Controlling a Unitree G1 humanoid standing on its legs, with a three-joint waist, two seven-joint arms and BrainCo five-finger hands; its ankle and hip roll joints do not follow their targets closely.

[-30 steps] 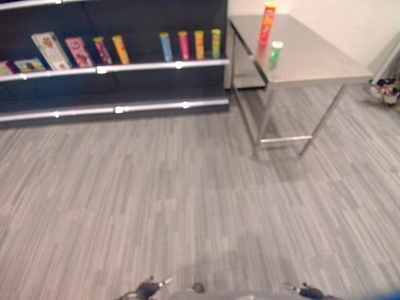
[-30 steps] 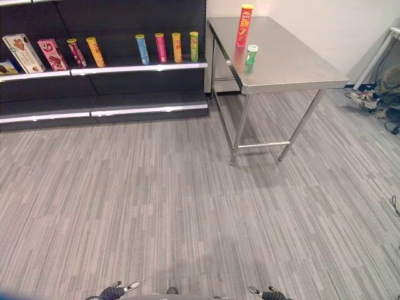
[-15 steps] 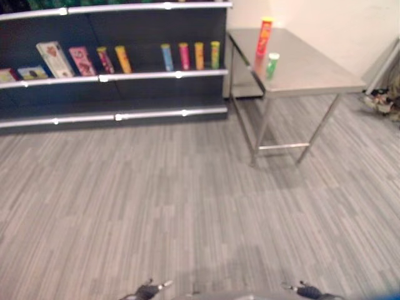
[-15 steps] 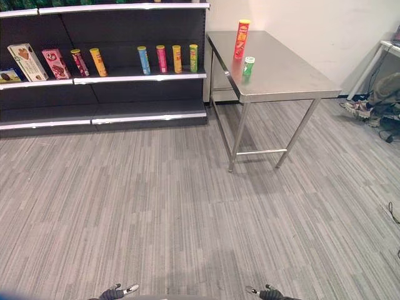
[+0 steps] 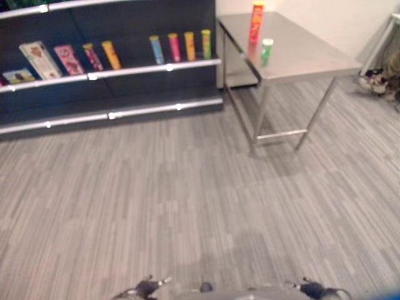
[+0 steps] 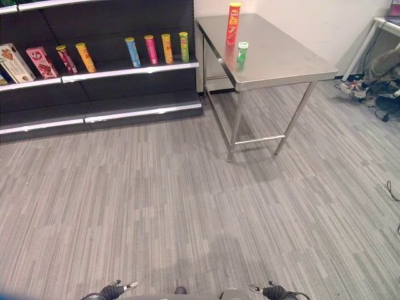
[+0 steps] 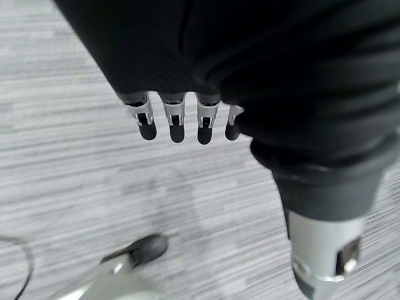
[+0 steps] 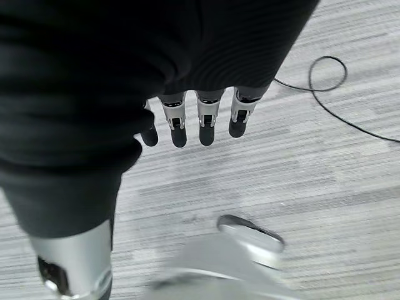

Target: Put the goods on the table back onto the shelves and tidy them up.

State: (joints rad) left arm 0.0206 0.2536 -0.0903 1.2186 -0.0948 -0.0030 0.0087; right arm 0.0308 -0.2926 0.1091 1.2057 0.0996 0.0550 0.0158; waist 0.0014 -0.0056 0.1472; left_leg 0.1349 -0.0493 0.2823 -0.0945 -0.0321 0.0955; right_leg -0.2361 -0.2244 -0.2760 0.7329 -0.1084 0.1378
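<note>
Since half a second ago the whole picture has shifted, so the camera has moved and not the goods: shelves and table now sit a little higher and more to the left in the head views, while the cans keep their places. On the left stand the dark shelves, with a white box and a pink box leaning at the left end of the middle board, then a red can and an orange can, both tilted, then four upright cans: blue, pink, yellow and green. In the left eye view a small flat pack shows beside the white box; in the right eye view it is almost cut off at the edge. To the right, just beside the shelves, stands the steel table. On it are the tall red can with a yellow lid and, near it, the short green can with a pale lid, both upright and apart from each other. At the far right edge a person's leg and shoe show partly. The left hand hangs over the grey floor, fingers straight and relaxed, holding nothing; the right hand hangs the same way, released and without load. Prints on the cans are too small to make out.
</note>
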